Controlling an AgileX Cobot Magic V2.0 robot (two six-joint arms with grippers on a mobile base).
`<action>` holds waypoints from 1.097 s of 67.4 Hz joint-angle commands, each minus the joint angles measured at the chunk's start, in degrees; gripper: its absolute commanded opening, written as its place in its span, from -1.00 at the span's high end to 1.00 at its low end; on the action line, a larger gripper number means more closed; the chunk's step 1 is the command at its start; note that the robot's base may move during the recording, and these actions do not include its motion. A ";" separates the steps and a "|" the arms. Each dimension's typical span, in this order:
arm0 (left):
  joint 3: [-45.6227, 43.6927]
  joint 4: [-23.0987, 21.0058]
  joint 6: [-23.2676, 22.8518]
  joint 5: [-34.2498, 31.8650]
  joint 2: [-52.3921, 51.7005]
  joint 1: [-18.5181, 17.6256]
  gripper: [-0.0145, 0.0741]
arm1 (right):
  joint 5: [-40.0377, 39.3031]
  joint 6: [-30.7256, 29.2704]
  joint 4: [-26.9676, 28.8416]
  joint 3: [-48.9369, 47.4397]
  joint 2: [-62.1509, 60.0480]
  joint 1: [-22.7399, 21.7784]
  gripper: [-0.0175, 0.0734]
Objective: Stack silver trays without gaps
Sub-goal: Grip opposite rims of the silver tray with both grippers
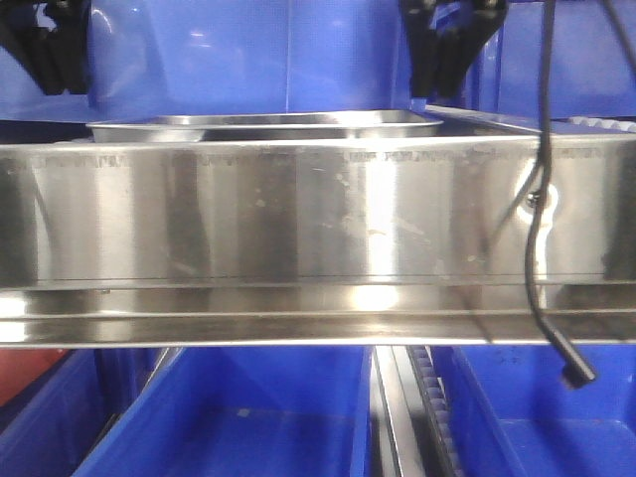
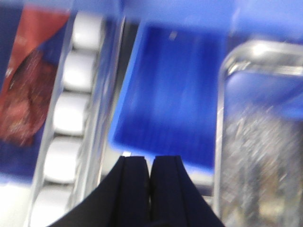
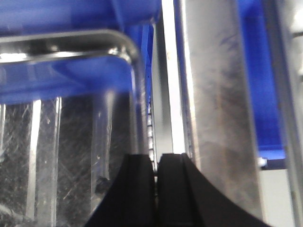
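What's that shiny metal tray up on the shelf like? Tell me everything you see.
The silver tray is a shallow rectangular pan of shiny, scratched steel with a flat out-turned rim and rounded corners. It lies level behind the shelf's broad steel front panel, with blue bins behind it. The left claw and right claw, both shut, hang above without gripping it.

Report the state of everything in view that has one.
left gripper, shut, holding nothing.
right gripper, shut, holding nothing.
silver trays, upright behind the steel front panel, ungripped; nesting cannot be told.
blue bin, open, visible part empty.
black cable, hanging loose, end unplugged.
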 commanded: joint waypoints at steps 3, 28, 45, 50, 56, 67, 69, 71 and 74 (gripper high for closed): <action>-0.40 -2.19 -0.01 -1.04 0.04 -0.23 0.69 | 0.01 0.20 -1.46 -0.76 0.05 0.13 0.65; -0.40 -7.01 1.61 -3.76 0.04 -0.61 0.60 | 0.45 -3.09 -1.70 -0.76 0.14 0.13 0.64; -0.40 -3.96 0.86 -5.28 0.37 -3.54 0.06 | 0.77 -3.21 -1.70 -0.76 0.14 0.03 0.64; -0.40 -3.96 0.93 -5.02 1.07 -3.65 0.12 | 0.77 -3.21 -1.70 -0.76 0.14 0.03 0.64; -0.40 -3.96 0.93 -4.11 2.25 -3.65 0.18 | 0.44 -3.21 -1.49 -0.76 0.14 0.03 0.64; -0.40 -3.96 0.93 -3.99 4.12 -3.65 0.19 | 0.22 -3.09 -1.36 -0.76 0.14 0.03 0.34; -0.40 -4.07 0.93 -3.99 4.40 -3.65 0.19 | 0.22 -3.08 -1.36 -0.76 0.14 0.03 0.28; -0.40 -4.07 0.93 -3.99 4.65 -3.65 0.19 | 0.04 -3.08 -1.36 -0.76 0.14 0.03 0.25; -0.40 -4.07 0.93 -3.99 4.78 -3.65 0.19 | -0.24 -3.08 -1.36 -0.76 0.14 0.03 0.25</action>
